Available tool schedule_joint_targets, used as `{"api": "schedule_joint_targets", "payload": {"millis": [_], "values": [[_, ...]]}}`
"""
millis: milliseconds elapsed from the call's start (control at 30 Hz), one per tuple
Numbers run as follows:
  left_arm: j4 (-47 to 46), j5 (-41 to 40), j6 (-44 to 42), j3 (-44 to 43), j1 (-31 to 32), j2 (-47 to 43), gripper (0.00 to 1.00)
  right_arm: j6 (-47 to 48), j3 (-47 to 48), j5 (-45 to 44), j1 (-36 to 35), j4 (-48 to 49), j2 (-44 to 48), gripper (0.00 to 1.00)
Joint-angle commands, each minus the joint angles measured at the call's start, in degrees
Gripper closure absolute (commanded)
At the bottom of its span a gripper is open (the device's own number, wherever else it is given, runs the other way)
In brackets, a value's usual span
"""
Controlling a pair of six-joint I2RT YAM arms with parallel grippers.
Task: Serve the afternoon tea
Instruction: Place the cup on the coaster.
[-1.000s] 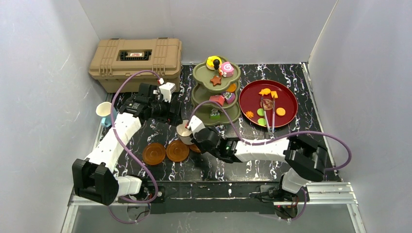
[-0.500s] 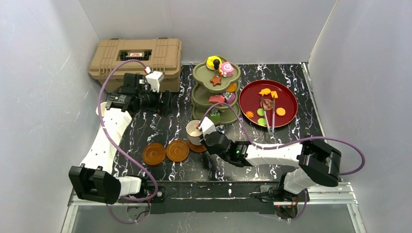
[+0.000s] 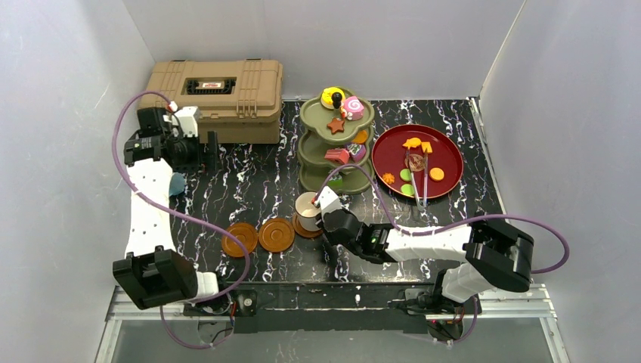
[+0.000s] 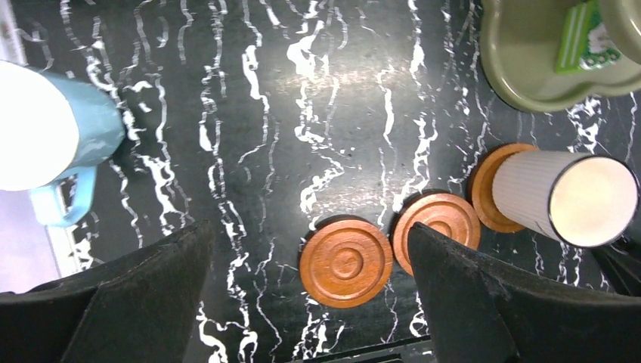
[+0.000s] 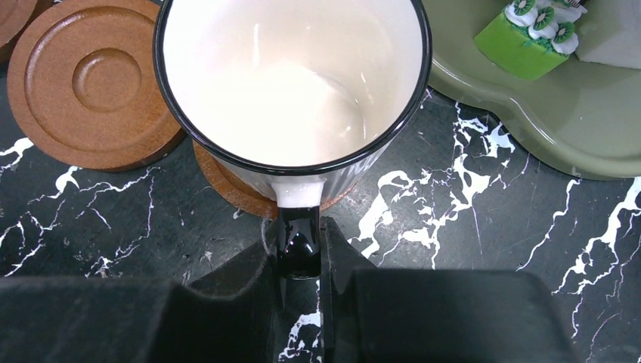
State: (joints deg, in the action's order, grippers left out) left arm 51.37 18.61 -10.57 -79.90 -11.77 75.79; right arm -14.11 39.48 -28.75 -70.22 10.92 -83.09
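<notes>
The white mug (image 5: 291, 83) has a black handle, and my right gripper (image 5: 301, 257) is shut on that handle. It sits over a round wooden saucer (image 5: 227, 185); I cannot tell whether it touches. In the top view the mug (image 3: 308, 206) is just in front of the olive-green three-tier stand (image 3: 336, 144), which carries toy pastries. Two bare saucers (image 4: 346, 262) (image 4: 438, 227) lie left of it. My left gripper (image 4: 308, 242) hangs open and high, holding nothing. The white-and-blue cup (image 4: 53, 128) stands at the table's left edge, left of it.
A tan toolbox (image 3: 212, 98) fills the back left corner, close to my left gripper (image 3: 204, 151). A dark-red plate (image 3: 417, 160) with pastries and tongs (image 3: 419, 181) lies right of the stand. A green pastry (image 5: 529, 34) sits on the stand's bottom tier.
My left arm has drawn back left, away from the mug, toward the toolbox, its jaws opening a little wider. My right gripper has carried the mug slightly right and nearer, over the third saucer.
</notes>
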Motion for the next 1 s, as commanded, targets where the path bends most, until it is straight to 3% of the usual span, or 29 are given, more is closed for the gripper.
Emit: {"api": "schedule_joint_targets", "payload": {"millis": [0, 367, 400, 500, 600, 733, 967], "values": [[4.65, -1.01, -2.90, -4.17, -4.97, 1.15, 0.02, -1.76, 0.07, -1.37, -0.40, 8.04, 1.71, 0.99], [3.98, -2.87, -5.18, -4.81, -16.55, 3.53, 0.02, -2.55, -0.02, -2.17, -0.98, 8.00, 0.12, 0.99], [3.47, -3.33, -5.55, -4.50, -17.31, 3.87, 0.02, -2.82, -0.10, -2.48, -0.98, 7.65, 0.23, 0.92], [1.44, -4.34, -6.61, -3.87, -19.99, 5.04, 0.02, -3.30, -0.58, -3.10, -1.06, 6.91, 1.45, 0.54], [-0.08, -4.99, -7.07, -4.38, -22.45, 7.46, 0.03, -3.14, -0.36, -3.77, -1.15, 5.97, 3.15, 0.34], [-1.02, -4.58, -7.41, -6.31, -24.38, 12.47, 0.10, -2.22, 0.98, -4.78, -1.23, 3.44, 5.08, 0.24], [-2.95, -2.89, -7.54, -11.38, -24.60, 21.70, 0.25, -2.43, 1.82, -5.37, -1.56, 0.86, 9.12, 0.24]]}}
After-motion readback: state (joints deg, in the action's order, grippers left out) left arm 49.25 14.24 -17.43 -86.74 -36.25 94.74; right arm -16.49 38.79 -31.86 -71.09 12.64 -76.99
